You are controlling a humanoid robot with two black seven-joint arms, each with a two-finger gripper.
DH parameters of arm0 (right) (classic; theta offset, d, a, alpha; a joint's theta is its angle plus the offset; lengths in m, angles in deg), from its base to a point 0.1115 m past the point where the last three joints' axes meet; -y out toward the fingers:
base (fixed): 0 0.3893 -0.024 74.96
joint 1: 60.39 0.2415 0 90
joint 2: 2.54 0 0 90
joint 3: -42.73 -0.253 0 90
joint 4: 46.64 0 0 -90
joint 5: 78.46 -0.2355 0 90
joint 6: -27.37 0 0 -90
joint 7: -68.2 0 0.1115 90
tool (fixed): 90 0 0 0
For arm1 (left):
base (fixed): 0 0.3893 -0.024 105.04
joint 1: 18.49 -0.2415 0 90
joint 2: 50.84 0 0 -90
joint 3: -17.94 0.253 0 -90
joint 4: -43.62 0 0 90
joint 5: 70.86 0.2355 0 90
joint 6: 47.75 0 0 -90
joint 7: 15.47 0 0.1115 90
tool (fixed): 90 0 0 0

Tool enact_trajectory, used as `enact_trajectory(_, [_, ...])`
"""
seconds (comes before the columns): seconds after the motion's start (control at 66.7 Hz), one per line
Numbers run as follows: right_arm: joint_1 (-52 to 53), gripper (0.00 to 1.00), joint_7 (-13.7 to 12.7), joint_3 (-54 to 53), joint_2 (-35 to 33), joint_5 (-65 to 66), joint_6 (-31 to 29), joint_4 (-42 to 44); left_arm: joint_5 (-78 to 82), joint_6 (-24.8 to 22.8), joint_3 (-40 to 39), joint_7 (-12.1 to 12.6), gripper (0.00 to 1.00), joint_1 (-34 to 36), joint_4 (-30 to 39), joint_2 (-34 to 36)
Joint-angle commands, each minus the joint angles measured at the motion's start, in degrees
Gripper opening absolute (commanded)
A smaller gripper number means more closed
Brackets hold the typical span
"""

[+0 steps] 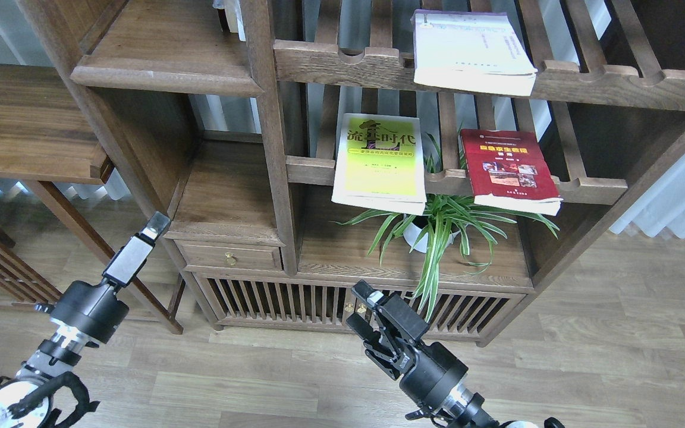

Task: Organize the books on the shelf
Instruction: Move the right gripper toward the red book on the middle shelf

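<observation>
Three books lie flat on the slatted racks of the big unit. A white book with a purple spine (470,50) rests on the upper rack, overhanging its front rail. Below it, a yellow-green book (380,160) and a red book (509,169) lie side by side on the middle rack. The solid dark-brown shelf (164,59) with a rounded lip is at the upper left and holds a white and blue item at its back right. My left gripper (156,226) points up below that shelf, and its fingers cannot be told apart. Low in front of the unit, my right gripper (361,309) is open and holds nothing.
A spider plant in a white pot (431,229) stands under the middle rack. A smaller solid board (223,190) sits above a drawer with a brass knob (231,259). A separate wooden table (21,125) is at the left. Wood floor (586,333) lies in front.
</observation>
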Motion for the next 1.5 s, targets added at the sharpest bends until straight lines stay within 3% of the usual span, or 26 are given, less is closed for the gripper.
enact_trajectory(0.0, [0.1,1.0,0.1,-0.1,0.0,-0.1,-0.1,0.3,0.1,0.0,0.1,0.1,1.0,1.9,-0.4,0.2])
enact_trajectory(0.15, [0.4,1.0,0.0,-0.1,0.0,-0.3,-0.9,0.4,0.2,0.0,0.1,1.0,1.0,2.1,-0.5,0.1])
enact_trajectory(0.345, [2.7,1.0,-0.4,0.0,0.0,-0.5,-9.3,3.1,0.2,0.0,0.2,1.0,1.0,2.1,-3.0,0.3])
enact_trajectory(0.674, [8.3,1.0,-0.4,-0.5,0.0,-2.4,-10.5,7.5,0.1,0.0,0.5,1.0,1.0,2.1,-4.0,-0.7])
enact_trajectory(0.779, [9.0,1.0,-0.4,0.5,0.0,-2.0,-15.8,9.4,0.0,0.0,0.0,0.9,1.0,2.0,-4.0,-0.7])
enact_trajectory(1.079, [9.1,1.0,-0.8,0.8,0.0,-1.8,-15.8,11.0,-0.1,0.0,-1.3,0.6,1.0,2.1,-4.0,-0.4])
enact_trajectory(1.184, [10.5,1.0,-0.5,3.7,-6.4,-1.8,-15.8,10.8,-0.1,0.0,-2.0,0.6,1.0,2.1,-4.0,-0.3])
enact_trajectory(1.484, [11.5,1.0,-0.1,4.1,-6.8,-1.9,-15.8,10.9,-0.1,0.0,-2.2,0.8,1.0,2.0,-4.2,-0.4])
